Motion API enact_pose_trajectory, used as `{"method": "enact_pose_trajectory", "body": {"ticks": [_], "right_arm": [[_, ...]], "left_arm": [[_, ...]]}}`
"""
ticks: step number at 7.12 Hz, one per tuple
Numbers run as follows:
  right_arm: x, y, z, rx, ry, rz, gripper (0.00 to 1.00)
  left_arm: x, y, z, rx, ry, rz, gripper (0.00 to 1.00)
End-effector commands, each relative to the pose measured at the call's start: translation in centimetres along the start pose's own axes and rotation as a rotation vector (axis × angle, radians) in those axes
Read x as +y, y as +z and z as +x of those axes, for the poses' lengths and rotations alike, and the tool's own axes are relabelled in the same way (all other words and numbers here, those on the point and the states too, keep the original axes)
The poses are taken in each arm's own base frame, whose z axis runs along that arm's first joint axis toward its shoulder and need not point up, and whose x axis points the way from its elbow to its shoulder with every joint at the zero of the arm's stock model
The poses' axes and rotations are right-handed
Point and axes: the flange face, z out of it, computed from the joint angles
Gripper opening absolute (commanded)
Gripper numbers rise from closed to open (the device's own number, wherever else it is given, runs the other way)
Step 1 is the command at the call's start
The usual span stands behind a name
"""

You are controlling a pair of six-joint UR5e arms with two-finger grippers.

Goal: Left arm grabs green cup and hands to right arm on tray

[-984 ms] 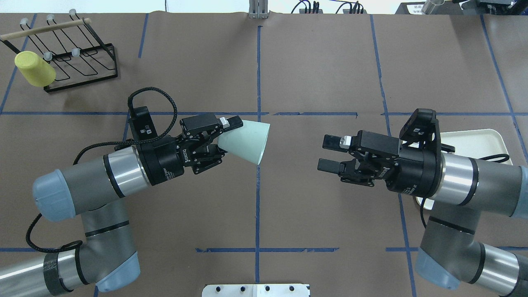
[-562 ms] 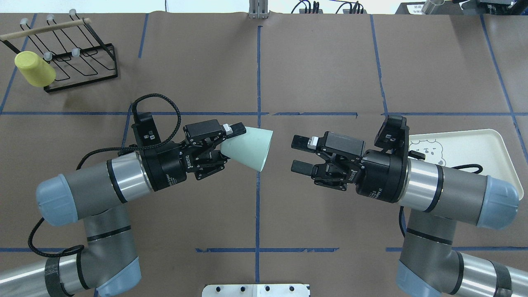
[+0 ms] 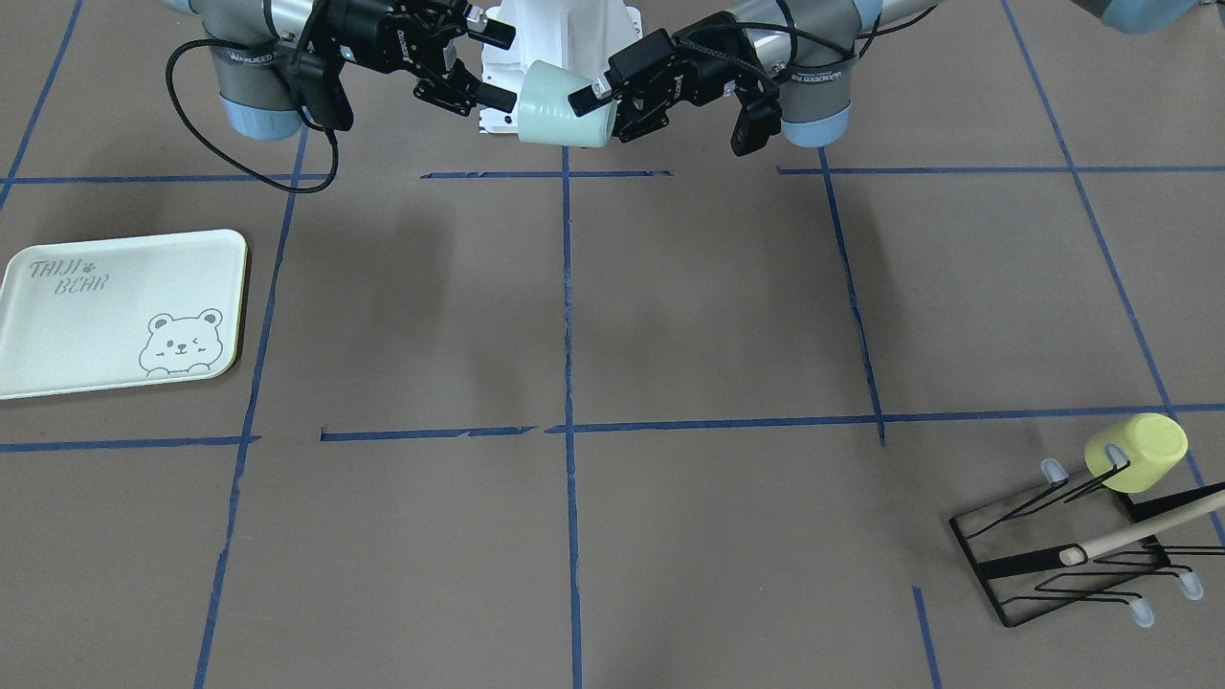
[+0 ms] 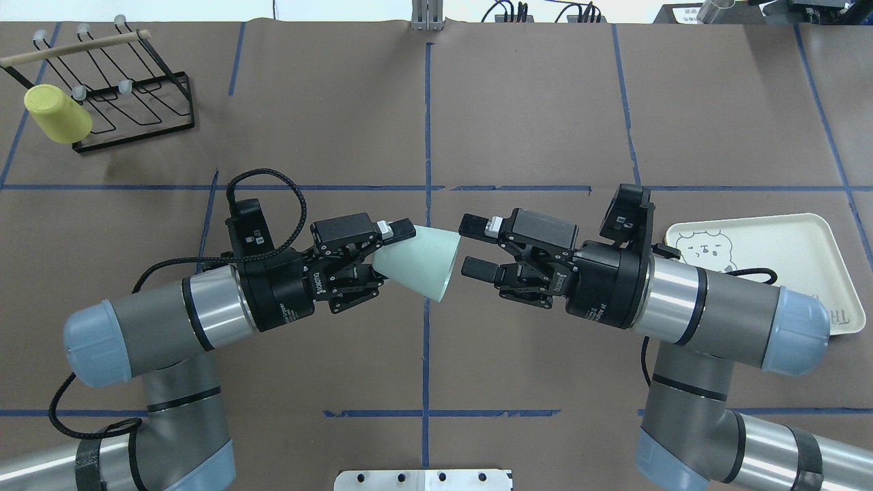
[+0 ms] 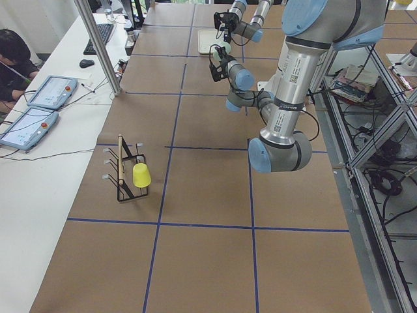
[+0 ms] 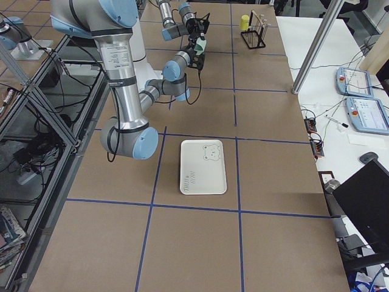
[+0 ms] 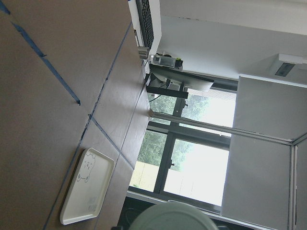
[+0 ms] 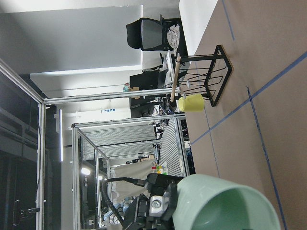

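The right arm (image 4: pixel 709 307) covers part of the tray (image 4: pixel 784 252); the left wrist view crops the green cup (image 7: pixel 172 218).

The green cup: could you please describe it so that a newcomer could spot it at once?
Over the table's centre, the left gripper holds the green cup on its side, mouth toward the open right gripper. The yellow cup sits on the rack at a far corner; this one is pale mint and airborne.

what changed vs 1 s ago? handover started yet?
Right hand moved in from over the tray toward centre. Its open fingers are now at the rim of the cup, not closed, so no transfer yet. Left hand drifted slightly right and toward the robot, still gripping the cup's base. More of the tray shows. Yellow cup and rack unchanged.
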Motion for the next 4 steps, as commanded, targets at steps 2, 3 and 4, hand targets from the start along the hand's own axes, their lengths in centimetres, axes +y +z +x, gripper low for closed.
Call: {"method": "enact_pose_trajectory", "body": {"ticks": [2, 3, 4], "right_arm": [[0.1, 0.35, -0.31, -0.009, 0.0, 0.0, 0.96], [0.15, 0.39, -0.43, -0.011, 0.002, -0.001, 0.96], [0.25, 0.56, -0.48, -0.014, 0.003, -0.004, 0.96]], "left_arm": [[0.75, 0.52, -0.33, -0.002, -0.033, -0.011, 0.43], [0.69, 0.55, -0.46, -0.005, -0.034, -0.009, 0.43], [0.79, 0.62, -0.27, 0.0, -0.036, -0.012, 0.43]]}}
